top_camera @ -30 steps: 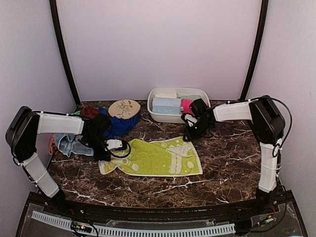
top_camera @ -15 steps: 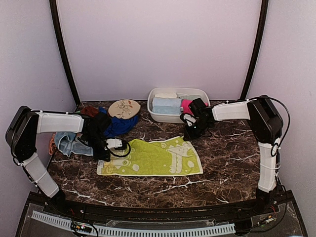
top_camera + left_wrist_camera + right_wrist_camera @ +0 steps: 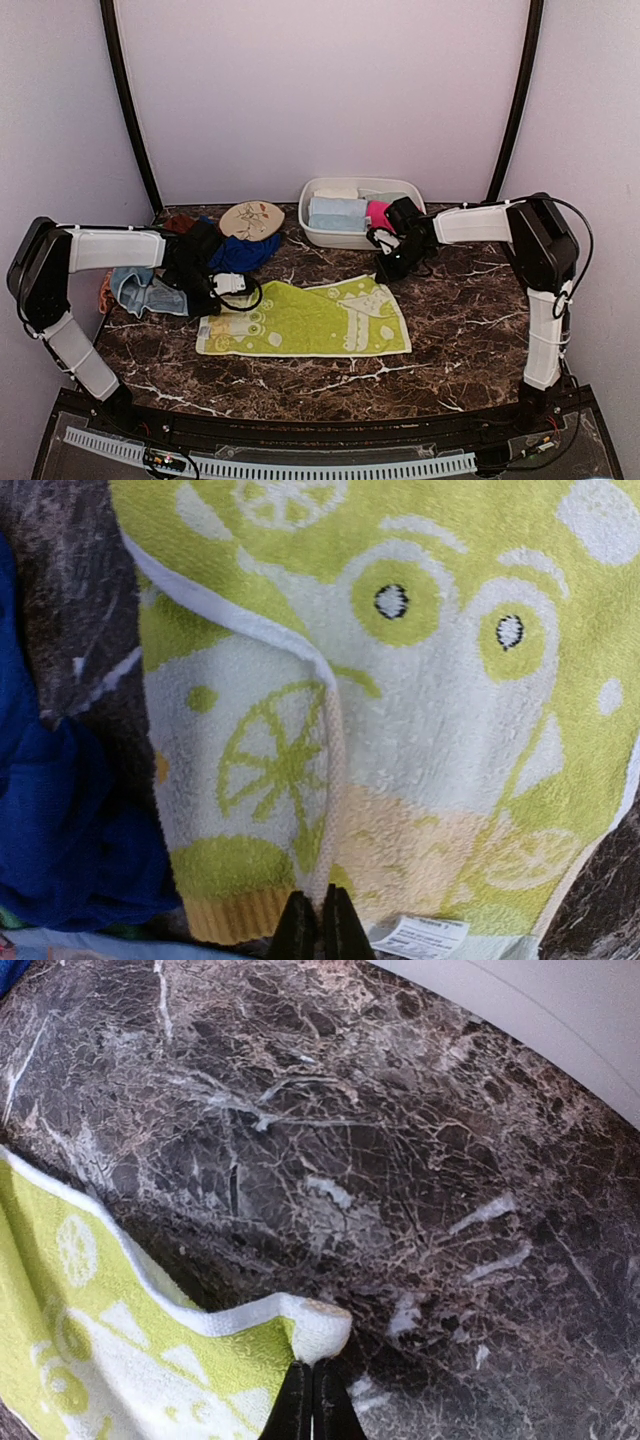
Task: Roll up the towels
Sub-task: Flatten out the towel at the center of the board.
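A yellow-green towel (image 3: 305, 318) with pale patches lies spread flat on the marble table. My left gripper (image 3: 207, 303) is shut on a fold at its far left edge; in the left wrist view the gripper (image 3: 320, 932) pinches a ridge of the towel (image 3: 400, 680) near its white label. My right gripper (image 3: 386, 274) is shut on the far right corner; in the right wrist view the gripper (image 3: 312, 1400) holds the white-hemmed corner (image 3: 318, 1328) slightly lifted. A royal blue towel (image 3: 240, 252), a pale blue towel (image 3: 140, 290) and a brown towel (image 3: 181, 225) are heaped at the left.
A white basin (image 3: 306, 203) at the back holds rolled towels, pale blue (image 3: 337, 211), hot pink (image 3: 377, 212) and mint. An oval floral disc (image 3: 251, 220) lies left of it. The blue towel (image 3: 60, 820) lies right beside my left gripper.
The towel's crumpled left end has been pulled out straight and now lies flat. My left gripper shifted slightly farther back and left; my right gripper stayed on its corner.
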Robot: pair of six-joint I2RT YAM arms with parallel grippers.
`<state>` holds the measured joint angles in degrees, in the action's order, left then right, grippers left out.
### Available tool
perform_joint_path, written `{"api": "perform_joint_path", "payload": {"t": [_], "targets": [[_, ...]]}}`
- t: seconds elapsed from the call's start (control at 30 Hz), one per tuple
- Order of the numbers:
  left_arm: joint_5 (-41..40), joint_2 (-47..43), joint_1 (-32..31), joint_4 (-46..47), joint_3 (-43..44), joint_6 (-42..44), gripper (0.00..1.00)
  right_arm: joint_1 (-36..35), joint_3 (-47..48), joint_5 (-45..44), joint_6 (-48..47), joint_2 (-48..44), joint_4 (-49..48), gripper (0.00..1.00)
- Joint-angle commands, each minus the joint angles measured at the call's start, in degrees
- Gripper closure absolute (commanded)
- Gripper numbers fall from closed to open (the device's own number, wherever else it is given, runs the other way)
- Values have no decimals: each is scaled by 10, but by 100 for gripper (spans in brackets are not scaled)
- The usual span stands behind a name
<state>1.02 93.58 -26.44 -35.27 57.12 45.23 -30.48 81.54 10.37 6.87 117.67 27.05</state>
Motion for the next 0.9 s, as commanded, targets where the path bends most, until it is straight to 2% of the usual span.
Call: {"api": "perform_joint_path", "payload": {"t": [0.0,0.23,0.4,0.63,0.87], "targets": [[-67,-51,6,45,6,9,100,6,-25,-19,-10,-51,-8,100],[-105,-73,8,57,6,11,100,10,-74,-25,10,-102,-59,100],[-152,-78,9,119,5,24,100,12,-98,-77,18,-135,-80,100],[-215,-36,24,236,12,65,100,24,-121,-158,17,-167,-90,100],[-209,7,31,260,34,63,100,38,-145,-193,21,-190,-107,100]]}}
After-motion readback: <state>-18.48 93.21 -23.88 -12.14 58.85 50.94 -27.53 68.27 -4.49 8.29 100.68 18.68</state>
